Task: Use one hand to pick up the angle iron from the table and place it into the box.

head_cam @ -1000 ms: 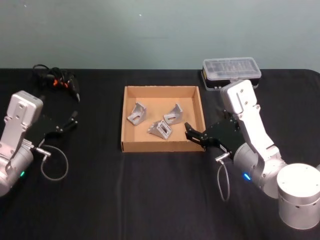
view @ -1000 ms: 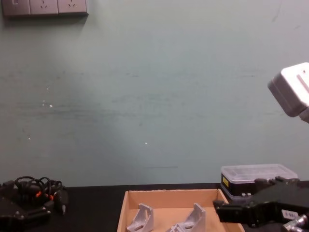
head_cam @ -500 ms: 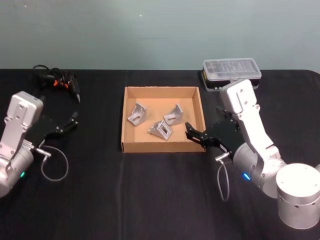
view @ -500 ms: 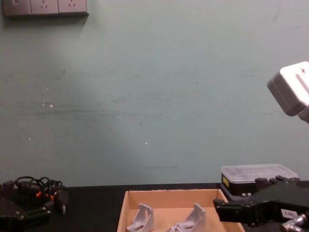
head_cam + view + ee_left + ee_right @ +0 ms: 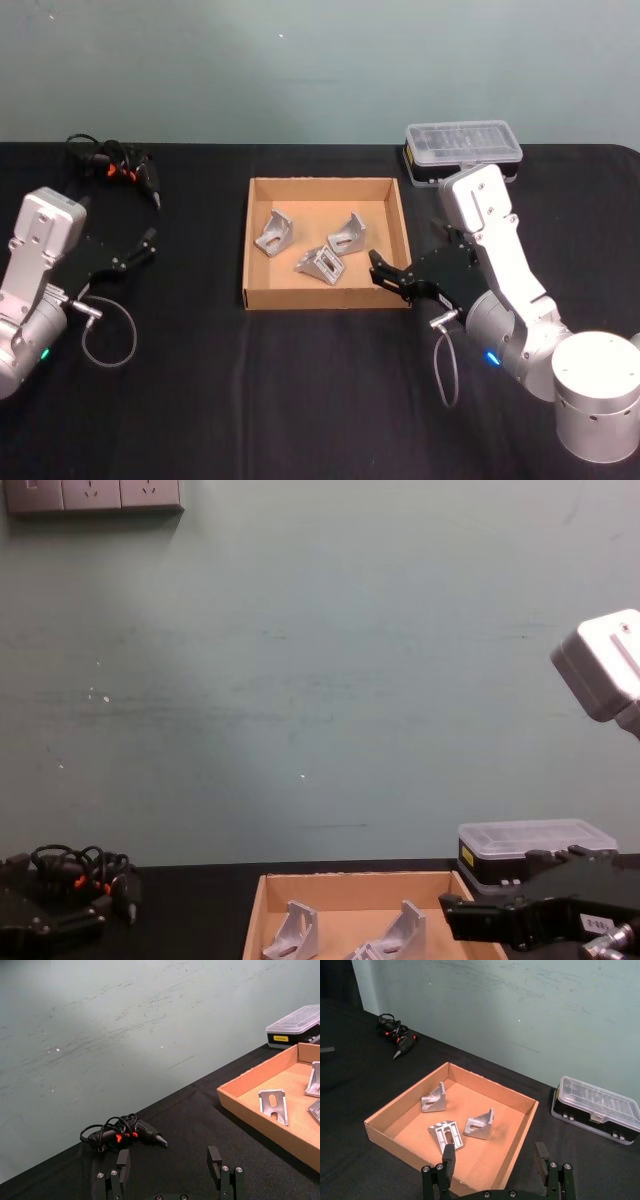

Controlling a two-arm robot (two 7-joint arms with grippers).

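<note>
Brackets (image 5: pixel 320 264), three, lie in the box (image 5: pixel 247 240) ahead of the right gripper (image 5: pixel 385 276), released and empty; it should withdraw straight, clear of the wall.

A matt black table (image 5: pixel 320 400) is seen. At the centre of the head view, a box (image 5: pixel 325 293) of plain tan cardboard, dull and slightly fibrous, holds three angle irons (image 5: pixel 318 264) of pale, satin-finished cast metal. At upper right, a case (image 5: pixel 462 148) is made of black plastic with a clear glossy lid. Brushed silver metal arm casings end in matt black grippers (image 5: pixel 383 270).
</note>
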